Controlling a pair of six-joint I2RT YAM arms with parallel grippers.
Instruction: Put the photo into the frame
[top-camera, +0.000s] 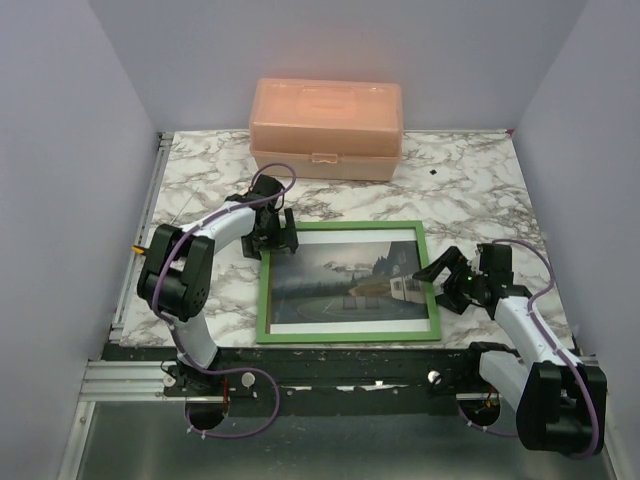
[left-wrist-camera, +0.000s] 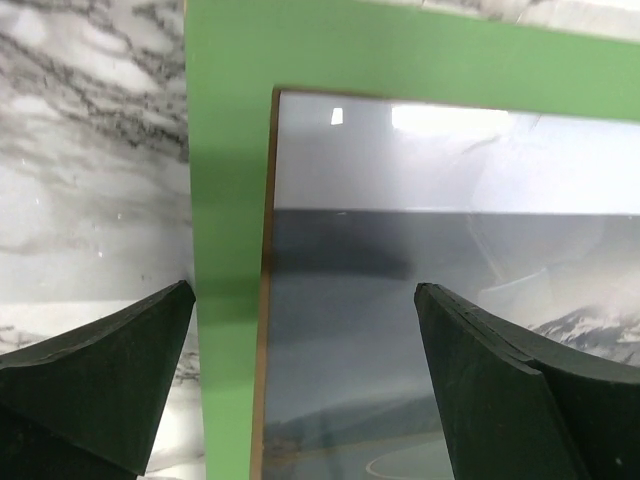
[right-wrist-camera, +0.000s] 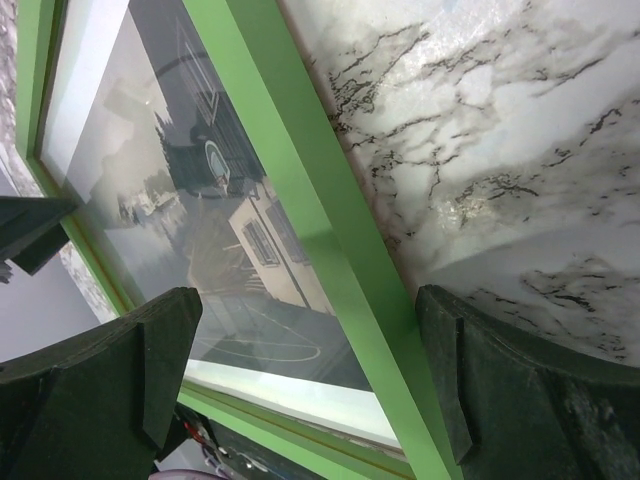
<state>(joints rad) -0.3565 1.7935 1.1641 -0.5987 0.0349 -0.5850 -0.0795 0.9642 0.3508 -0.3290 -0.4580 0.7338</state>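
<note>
Surface: marbled table (top-camera: 480, 170), peach box (top-camera: 325, 128) at far edge.
Photo (top-camera: 340, 285): lying inside green frame (top-camera: 345, 331), seemingly seated flat.
Left gripper (top-camera: 277, 243): spread over frame's far-left corner.
Right gripper (top-camera: 435, 280): spread, straddling right rail.

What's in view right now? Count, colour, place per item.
frame: 1, green, flat on the table, near centre
photo: 1, grey landscape with white borders, inside the frame
box: 1, peach, lid down, far edge of the table
table: 1, white and grey marble, under everything
left gripper: 1, black fingers, open, straddling the frame's left rail near its far corner
right gripper: 1, black fingers, open, straddling the frame's right rail
</note>
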